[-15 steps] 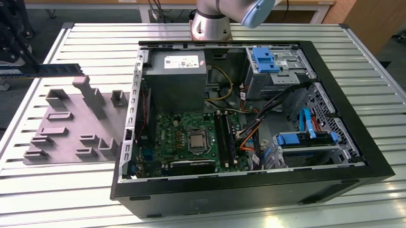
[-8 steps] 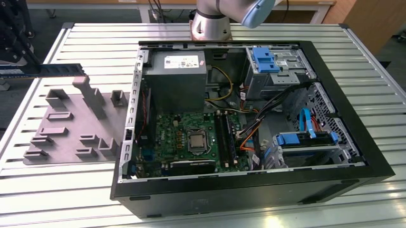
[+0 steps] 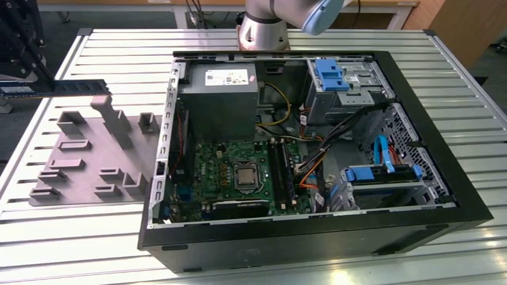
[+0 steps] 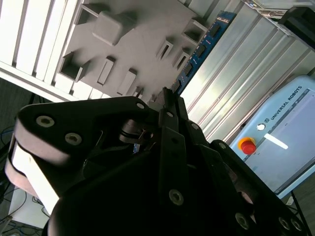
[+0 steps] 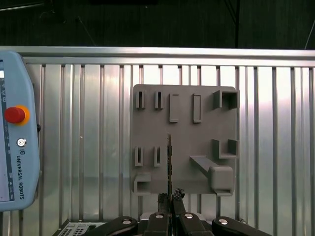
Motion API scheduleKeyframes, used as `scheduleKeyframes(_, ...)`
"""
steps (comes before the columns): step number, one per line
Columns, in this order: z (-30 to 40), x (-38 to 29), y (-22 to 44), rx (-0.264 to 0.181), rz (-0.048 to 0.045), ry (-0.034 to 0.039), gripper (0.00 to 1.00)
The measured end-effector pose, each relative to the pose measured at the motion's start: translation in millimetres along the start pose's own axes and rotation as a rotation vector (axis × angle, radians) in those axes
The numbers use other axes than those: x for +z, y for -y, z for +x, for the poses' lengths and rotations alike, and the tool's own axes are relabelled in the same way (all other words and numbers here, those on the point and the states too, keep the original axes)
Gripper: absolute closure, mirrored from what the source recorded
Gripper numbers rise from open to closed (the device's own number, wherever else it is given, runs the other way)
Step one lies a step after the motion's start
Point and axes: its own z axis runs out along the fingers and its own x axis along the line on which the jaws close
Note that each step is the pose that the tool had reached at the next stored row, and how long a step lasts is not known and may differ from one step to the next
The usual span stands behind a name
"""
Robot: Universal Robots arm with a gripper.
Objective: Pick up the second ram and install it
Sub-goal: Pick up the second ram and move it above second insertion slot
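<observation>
Gripper (image 5: pixel 170 197) is pinched tight on the second ram (image 5: pixel 169 160), fingers pressed onto the middle of the stick. In the first wrist view the board shows edge-on, a thin dark line running out from the fingertips over the grey fixture plate (image 5: pixel 182 132). In the second wrist view the ram (image 4: pixel 199 51) reaches away from the gripper (image 4: pixel 170 97), blue-green with black chips, one long edge turned towards the plate (image 4: pixel 133 44).

In the exterior view the stick (image 3: pixel 75 86) hangs level in the air over the far end of the plate (image 3: pixel 87 148), which lies by the slatted metal table's (image 3: pixel 79 237) edge on the exterior view's left. Just beside the plate, the open computer case (image 3: pixel 317 240) takes the table's middle, with the motherboard (image 3: pixel 230 172) inside. A teach pendant (image 5: pixel 15 147) lies on the table apart from the plate.
</observation>
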Motion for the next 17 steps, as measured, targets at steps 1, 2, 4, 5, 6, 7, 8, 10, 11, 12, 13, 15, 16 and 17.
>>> scheduleKeyframes(1, 0.0, 0.0, 0.5, 0.0, 0.0, 0.0, 0.86)
scheduleKeyframes(2, 0.0, 0.0, 1.1, 0.0, 0.0, 0.0001, 0.86)
scheduleKeyframes(4, 0.0, 0.0, 2.3, 0.0, 0.0001, 0.0, 0.86)
scheduleKeyframes(5, 0.0, 0.0, 2.8, 0.0, 0.0, 0.0, 0.86)
scheduleKeyframes(6, -0.1, 0.0, 3.4, 0.0, 0.0, 0.0, 0.86)
scheduleKeyframes(7, -0.1, -0.1, 3.9, 0.0, 0.0, 0.0, 0.86)
scheduleKeyframes(8, -0.1, 0.0, 4.4, 0.0, 0.0, 0.0001, 0.86)
scheduleKeyframes(10, -0.1, 0.0, 5.4, 0.0, 0.0, 0.0, 0.86)
scheduleKeyframes(11, -0.1, -0.1, 5.9, 0.0, 0.0, 0.0, 0.86)
scheduleKeyframes(12, -0.1, -0.1, 6.5, 0.0, 0.0, 0.0, 0.86)
scheduleKeyframes(13, -0.1, -0.1, 6.9, 0.0, 0.0, 0.0, 0.86)
scheduleKeyframes(15, -0.1, -0.1, 7.8, 0.0, 0.0, 0.0, 0.86)
scheduleKeyframes(16, -0.1, -0.1, 8.3, 0.0, 0.0, 0.0, 0.86)
scheduleKeyframes(17, -0.1, -0.1, 8.7, 0.0, 0.0, 0.0, 0.86)
